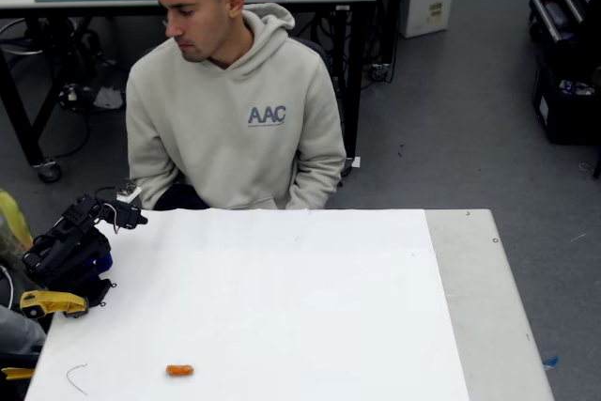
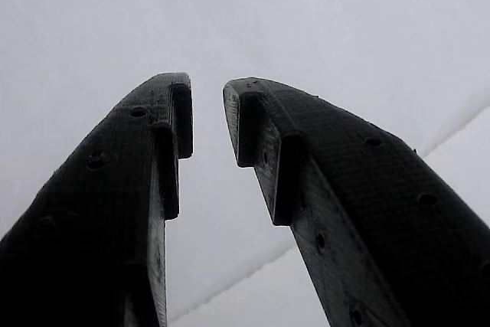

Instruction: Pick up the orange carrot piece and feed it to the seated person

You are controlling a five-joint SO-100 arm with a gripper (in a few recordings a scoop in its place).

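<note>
A white table filled the foreground of a workshop with a grey floor. The black arm sat folded at the table's left edge in the fixed view, its gripper parted with a narrow gap and nothing between the fingers. The orange carrot piece lay on the table near its front edge, well apart from the arm. The seated person sat behind the table's far edge, head turned towards the arm. A yellow part lay beside the arm's base

Black arm, yellow part
</note>
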